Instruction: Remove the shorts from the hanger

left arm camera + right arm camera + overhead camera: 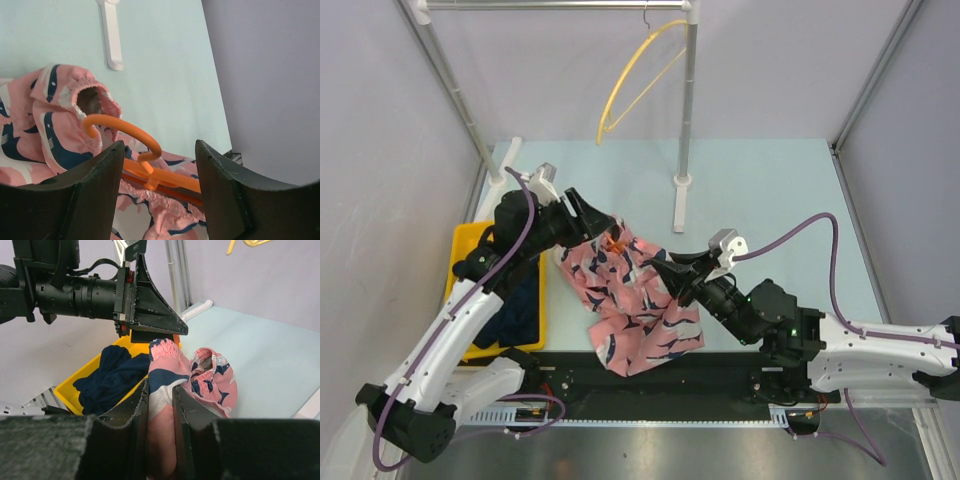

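Your right gripper pinches the limp pink shorts; your left gripper, open and apparently not touching, straddles the stiff hanger hook: grip there.

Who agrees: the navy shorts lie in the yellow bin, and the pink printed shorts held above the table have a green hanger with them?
The hanger is orange, not green; the left wrist view shows it. The rest stands: the navy shorts lie in the yellow bin, the pink printed shorts are held above the table.
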Robot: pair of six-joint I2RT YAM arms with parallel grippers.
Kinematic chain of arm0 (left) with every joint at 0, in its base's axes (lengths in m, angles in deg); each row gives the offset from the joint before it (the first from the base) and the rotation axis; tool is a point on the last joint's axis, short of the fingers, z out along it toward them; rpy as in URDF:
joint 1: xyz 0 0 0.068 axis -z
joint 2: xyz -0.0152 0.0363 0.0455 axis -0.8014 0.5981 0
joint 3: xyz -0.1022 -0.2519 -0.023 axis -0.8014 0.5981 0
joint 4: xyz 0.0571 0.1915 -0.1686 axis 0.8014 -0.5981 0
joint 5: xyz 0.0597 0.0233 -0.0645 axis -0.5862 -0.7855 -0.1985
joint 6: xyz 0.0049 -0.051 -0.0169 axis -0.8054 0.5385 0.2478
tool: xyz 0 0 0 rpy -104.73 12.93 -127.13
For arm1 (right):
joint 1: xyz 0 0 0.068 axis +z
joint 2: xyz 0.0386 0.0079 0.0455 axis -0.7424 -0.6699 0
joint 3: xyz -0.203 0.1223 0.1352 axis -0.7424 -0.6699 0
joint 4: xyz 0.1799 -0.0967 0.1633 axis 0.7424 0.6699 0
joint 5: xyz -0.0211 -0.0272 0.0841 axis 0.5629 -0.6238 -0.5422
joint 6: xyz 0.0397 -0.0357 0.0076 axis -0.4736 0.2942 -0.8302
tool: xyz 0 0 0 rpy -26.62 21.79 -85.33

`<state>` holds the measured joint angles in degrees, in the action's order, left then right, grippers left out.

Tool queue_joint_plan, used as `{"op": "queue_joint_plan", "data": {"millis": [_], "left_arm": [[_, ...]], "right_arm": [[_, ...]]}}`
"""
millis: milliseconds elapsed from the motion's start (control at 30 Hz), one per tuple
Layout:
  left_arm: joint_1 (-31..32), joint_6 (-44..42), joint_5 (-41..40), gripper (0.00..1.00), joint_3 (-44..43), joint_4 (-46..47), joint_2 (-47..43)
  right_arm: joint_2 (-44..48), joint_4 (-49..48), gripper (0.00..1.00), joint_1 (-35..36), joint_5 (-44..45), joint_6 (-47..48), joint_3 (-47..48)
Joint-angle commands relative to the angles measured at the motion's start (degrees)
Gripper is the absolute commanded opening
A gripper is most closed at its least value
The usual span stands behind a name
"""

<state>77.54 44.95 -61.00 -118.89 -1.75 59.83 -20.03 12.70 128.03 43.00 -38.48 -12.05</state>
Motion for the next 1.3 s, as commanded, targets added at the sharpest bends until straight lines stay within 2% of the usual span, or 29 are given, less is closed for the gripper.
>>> {"op": "queue_joint_plan", "data": {"millis": [0, 100, 167, 300, 367, 400, 433, 467, 533, 600, 667, 733, 767, 867, 967, 1067, 1133, 1267], "left_arm": [[-0.98, -2.37, -1.09, 0.63, -1.49, 3.67, 0.19], [-1.68, -2.29, 1.28, 0.61, -1.48, 6.40, 2.47], [-2.30, -2.11, 3.39, 0.55, -2.18, 7.80, 3.70], [-4.75, -3.07, 6.48, 0.38, -4.11, 10.18, 6.42], [-5.63, -5.27, 6.57, 0.25, -7.62, 7.92, 7.66], [-6.25, -6.06, 6.31, 0.12, -9.12, 6.86, 8.18], [-6.43, -7.54, 5.26, 0.05, -12.09, 4.84, 9.06], [-6.52, -8.34, 4.47, 0.01, -13.34, 3.95, 9.24], [-6.52, -9.92, 1.49, 0.00, -16.41, 2.72, 8.90], [-6.52, -10.46, -1.33, 0.00, -17.65, 1.31, 8.19], [-6.43, -10.46, -4.22, 0.00, -17.92, 2.45, 6.35], [-6.43, -9.50, -6.08, 0.00, -17.05, 4.72, 5.03], [-6.26, -9.32, -8.18, 0.00, -16.87, 5.17, 4.24], [-4.42, -9.32, -14.24, 0.00, -17.83, 4.39, 3.80], [-0.47, -11.77, -23.03, 0.00, -18.71, 4.64, 3.62], [3.57, -13.62, -29.45, 0.00, -17.40, 6.14, 2.66], [5.16, -13.62, -34.29, 0.01, -16.08, 6.06, 1.95], [6.75, -13.01, -37.37, 0.00, -14.32, 5.79, 1.51]], "right_arm": [[1.96, -4.35, 0.00, 0.68, -0.44, -0.80, 0.47], [1.87, -4.08, 0.00, 0.68, -1.58, -1.06, 0.56], [1.79, -3.65, 0.00, 0.68, -2.11, -1.50, 0.56], [1.79, -1.80, 0.00, -0.46, -6.14, -2.29, 0.47], [1.96, -0.14, 0.00, -2.65, -8.17, -3.86, 0.47], [1.87, 0.39, 0.00, -3.53, -10.18, -4.40, 0.47], [1.96, 0.83, 0.00, -4.33, -11.25, -5.10, 0.47], [1.79, 1.62, 0.00, -6.33, -11.87, -5.80, 0.47], [1.70, 3.03, 0.00, -8.10, -10.65, -7.21, 0.82], [1.61, 6.45, 0.15, -11.96, -9.15, -9.66, 1.78], [0.30, 11.70, 0.37, -15.30, -9.23, -11.77, 3.54], [-0.93, 14.36, 0.48, -19.79, -11.77, -13.28, 5.91], [-2.51, 16.81, 0.57, -21.37, -12.31, -13.54, 6.79], [-6.98, 24.27, 0.72, -21.65, -9.17, -14.77, 13.28], [-10.51, 31.30, 0.84, -21.47, -7.05, -16.88, 20.32], [-14.64, 36.07, 0.88, -20.16, -4.33, -18.02, 26.46], [-16.84, 36.61, 0.92, -17.80, -2.91, -17.33, 28.85], [-20.00, 34.94, 0.99, -14.18, -0.01, -13.65, 33.59]]}}
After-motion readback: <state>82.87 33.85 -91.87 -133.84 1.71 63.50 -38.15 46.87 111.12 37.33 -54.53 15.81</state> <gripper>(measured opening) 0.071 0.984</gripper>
